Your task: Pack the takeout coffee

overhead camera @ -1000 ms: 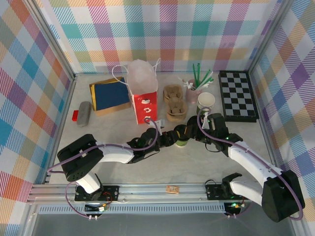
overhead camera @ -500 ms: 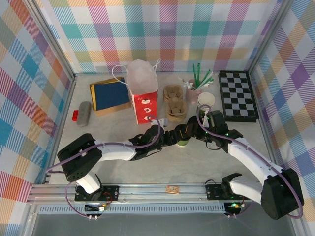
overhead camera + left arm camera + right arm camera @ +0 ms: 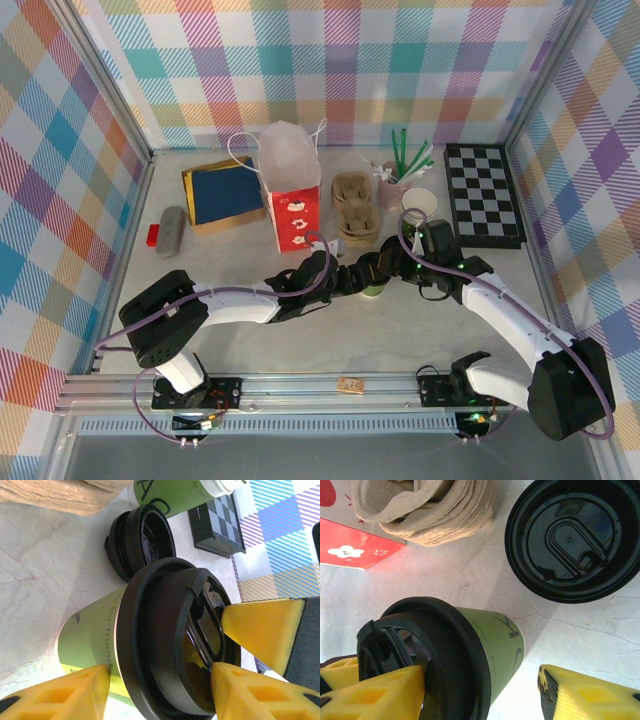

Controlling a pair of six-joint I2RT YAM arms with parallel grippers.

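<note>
Both arms reach low across the marbled counter (image 3: 400,335) to its middle, where the takeout coffee (image 3: 372,288) stands, green paper under a glossy black lid. The left wrist view has the left gripper (image 3: 160,670) straddling it, whether pressing I cannot tell. The right wrist view shows the right gripper (image 3: 481,672) spread, one yellow finger at the lid, the other clear.

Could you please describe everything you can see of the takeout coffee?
The takeout coffee is a green paper cup with printed lettering, capped by a glossy black plastic lid with a sip flap, seated on the rim. It sits on the pale marbled table, close to a loose black lid and a stack of pulp carriers. Yellow fingers bracket it on both sides; whether they press it is unclear.
</note>
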